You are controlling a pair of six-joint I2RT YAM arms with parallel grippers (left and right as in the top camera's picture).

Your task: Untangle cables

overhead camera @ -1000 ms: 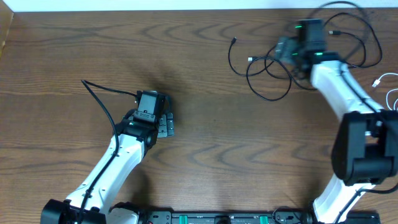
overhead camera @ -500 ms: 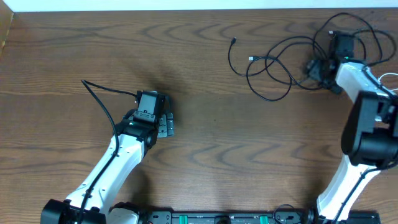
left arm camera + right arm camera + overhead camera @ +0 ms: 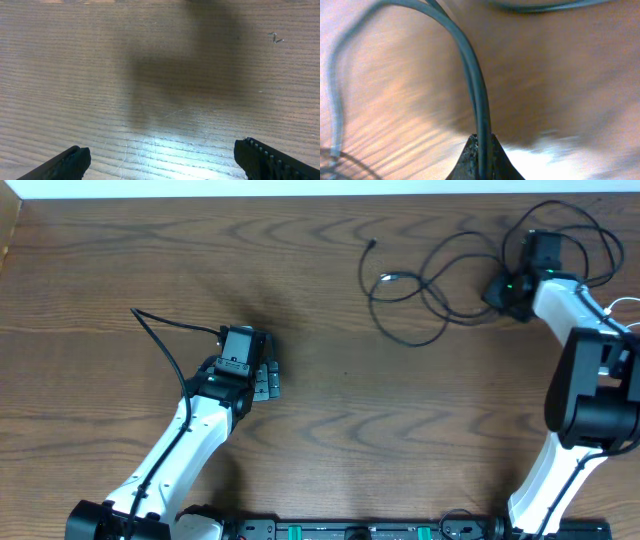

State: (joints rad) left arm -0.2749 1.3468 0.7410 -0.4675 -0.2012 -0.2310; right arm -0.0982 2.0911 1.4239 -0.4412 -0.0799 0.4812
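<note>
At far right of table [image 3: 330, 420], right hand [image 3: 481, 147] pinches black cable [image 3: 472, 85]; left hand [image 3: 162, 160] wide, hovering low.

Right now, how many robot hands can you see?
2. The left hand is open above the table, left of the middle. The right hand is near the far right corner, shut on a black cable. None seems hidden.

We are looking down on a dark brown wooden table [image 3: 330, 410] with wavy grain, which is meeting a pale white strip [image 3: 300, 188] along its far edge, while light from above is casting a bright glare patch [image 3: 165, 145] and a soft shadow [image 3: 185, 75] on its surface.
</note>
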